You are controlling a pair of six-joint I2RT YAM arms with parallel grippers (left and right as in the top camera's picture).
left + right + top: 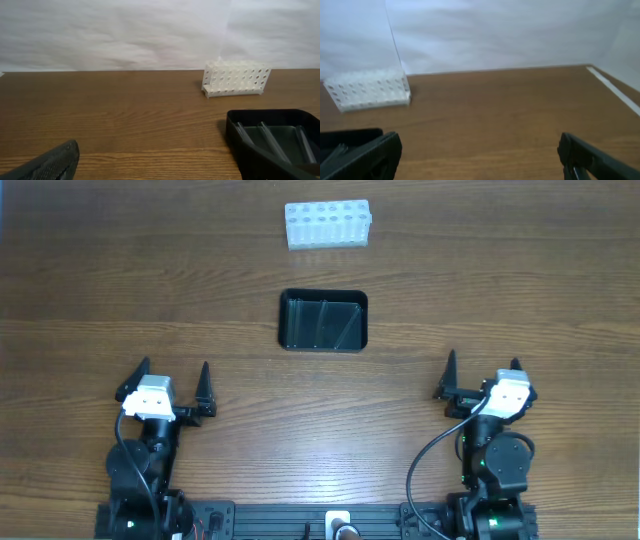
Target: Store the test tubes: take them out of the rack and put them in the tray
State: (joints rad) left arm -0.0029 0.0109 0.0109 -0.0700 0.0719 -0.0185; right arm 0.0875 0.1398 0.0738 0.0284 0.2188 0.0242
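Black arms (150, 455) with white wrist housings (152, 393), pointed black tools (174, 365) and looping cables (425, 465).

Table (90, 300): dark brown wood, grain running side to side, lighter and darker bands across the surface. White backdrop (115, 32) rises behind table's far edge, faintly wrinkled, with thin vertical seam (393, 35). Pale strip (615, 91) runs along table at one side, starting near the backdrop.

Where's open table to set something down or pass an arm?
Wide bare table left and right of the rack and tray, and between the left claw and right claw. Only tight spot: the strip between rack and tray.
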